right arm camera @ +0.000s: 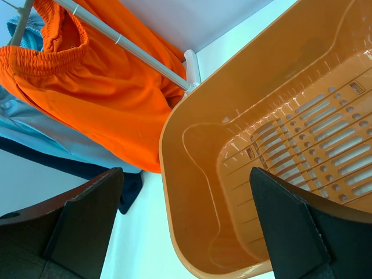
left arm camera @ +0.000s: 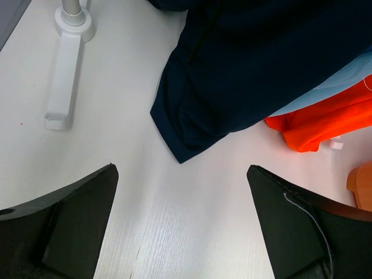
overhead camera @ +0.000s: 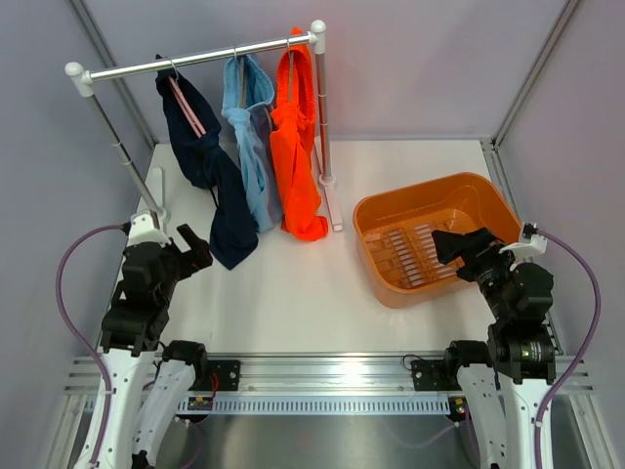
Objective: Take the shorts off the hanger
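The navy shorts [overhead camera: 210, 181], light blue shorts [overhead camera: 252, 147] and orange shorts [overhead camera: 296, 156] all hang from the rack [overhead camera: 195, 61] at the far left. The left pincer [left arm camera: 183, 226], spread wide, sits near the navy hem. It should pinch a thick fold at the top by the hanger and draw it off gently. The right pincer [right arm camera: 186, 226], also spread, hangs over the orange basin [overhead camera: 415, 190]. The white table [overhead camera: 293, 298] looks smooth, and grey walls [overhead camera: 410, 59] hem it in.

Three pairs hang: navy shorts [overhead camera: 220, 195], light blue shorts [overhead camera: 254, 156], orange shorts [overhead camera: 296, 166]. There is one rack [overhead camera: 195, 61] and one basket [overhead camera: 430, 185].
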